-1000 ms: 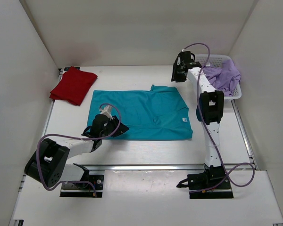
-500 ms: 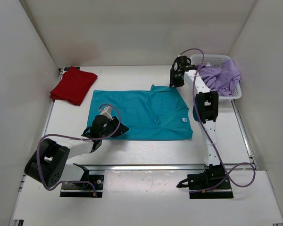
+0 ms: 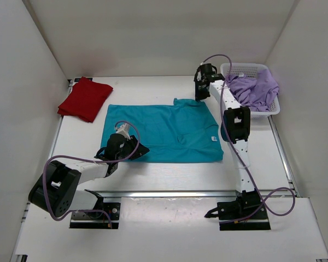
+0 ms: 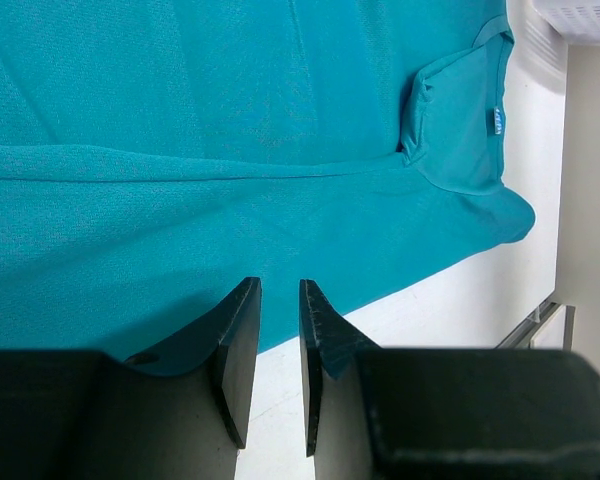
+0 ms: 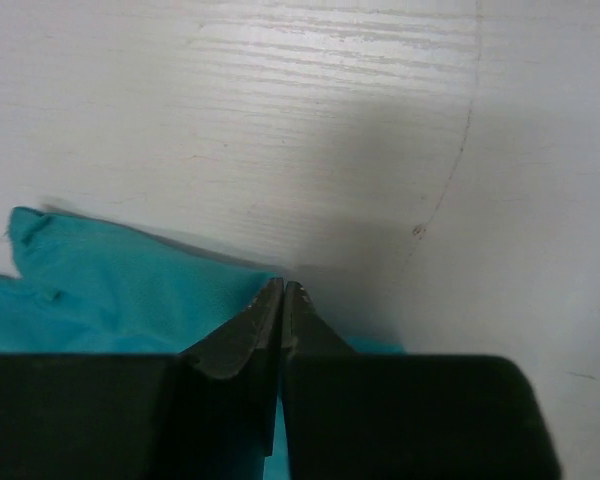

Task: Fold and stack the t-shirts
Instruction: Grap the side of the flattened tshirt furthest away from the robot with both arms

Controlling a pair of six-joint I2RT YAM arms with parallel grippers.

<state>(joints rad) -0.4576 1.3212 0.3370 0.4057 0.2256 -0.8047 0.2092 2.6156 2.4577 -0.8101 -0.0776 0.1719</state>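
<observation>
- We find the teal t-shirt (image 3: 164,134) spread flat at the middle of the bench (image 3: 153,177). It is a broad rectangle of fine knit cloth with one long crease running across it. Its collar end, with a small label (image 3: 214,138), faces the right edge.
- The red t-shirt (image 3: 85,99) lies folded into a compact, slightly skewed rectangle at the far left corner, apart from the teal t-shirt.
- The lavender t-shirt (image 3: 257,90) sits crumpled and unfolded in the basket (image 3: 246,67), which is white plastic mesh and stands at the far right corner. Some of the cloth hangs over the basket's rim.
- Left gripper (image 4: 280,300): its black wedge-shaped fingers (image 4: 238,350) stand a narrow gap apart at the near hem of the teal t-shirt, toward its left corner. Bare bench shows through the gap, and cloth lies flat beyond both fingers. We see nothing clamped between them.
- Right gripper (image 5: 283,290): the jaws are closed tip to tip on the far edge of the teal t-shirt, near its far right corner where a sleeve sticks out. A small ridge of cloth is pinched there.
- Bench surface: white and matte, with faint wood-grain lines and a thin curved scratch close to the right gripper.
</observation>
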